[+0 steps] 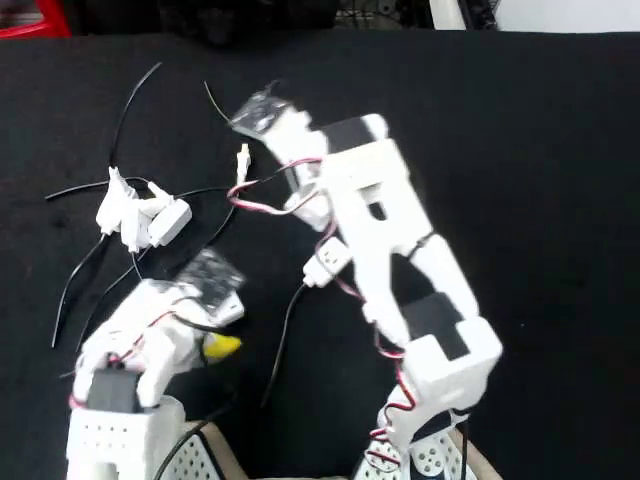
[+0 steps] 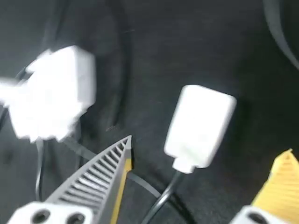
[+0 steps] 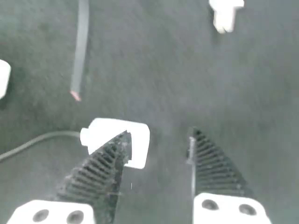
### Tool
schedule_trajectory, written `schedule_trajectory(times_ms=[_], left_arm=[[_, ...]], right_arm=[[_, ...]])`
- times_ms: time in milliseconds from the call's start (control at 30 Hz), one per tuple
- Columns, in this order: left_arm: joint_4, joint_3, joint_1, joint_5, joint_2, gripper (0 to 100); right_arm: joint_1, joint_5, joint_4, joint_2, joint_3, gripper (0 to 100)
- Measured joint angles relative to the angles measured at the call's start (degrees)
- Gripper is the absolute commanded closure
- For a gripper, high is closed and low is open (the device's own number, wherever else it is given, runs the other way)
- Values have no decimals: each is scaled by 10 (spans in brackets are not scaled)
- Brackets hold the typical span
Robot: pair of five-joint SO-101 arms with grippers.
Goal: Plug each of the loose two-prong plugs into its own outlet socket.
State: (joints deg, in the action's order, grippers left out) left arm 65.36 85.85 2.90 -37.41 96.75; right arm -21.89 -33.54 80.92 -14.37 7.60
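at 8 o'clock the left gripper [image 2: 209,144] gaped wide and empty, a white corded outlet socket between its jaws, probably lined up for grasping. at 11 o'clock the right gripper [image 3: 160,134] stood open and empty, an outlet socket just beside one finger.

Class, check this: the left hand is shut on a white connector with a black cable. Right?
No. The left hand is open, its fingers apart on either side of the white connector with a black cable. The left wrist view shows it.
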Motion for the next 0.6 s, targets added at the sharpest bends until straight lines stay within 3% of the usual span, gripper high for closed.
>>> schedule_trajectory(times_ms=[100, 267, 433, 600], left_arm=[[34, 0, 65, 23, 62, 565], [18, 35, 134, 30, 56, 565], [8, 84, 161, 29, 73, 565], [8, 102, 157, -26, 74, 565]], right_arm=[[-33, 0, -53, -30, 0, 753], [-63, 38, -166, -102, 0, 743], [-60, 70, -243, -147, 3, 743], [-60, 75, -251, -150, 61, 735]])
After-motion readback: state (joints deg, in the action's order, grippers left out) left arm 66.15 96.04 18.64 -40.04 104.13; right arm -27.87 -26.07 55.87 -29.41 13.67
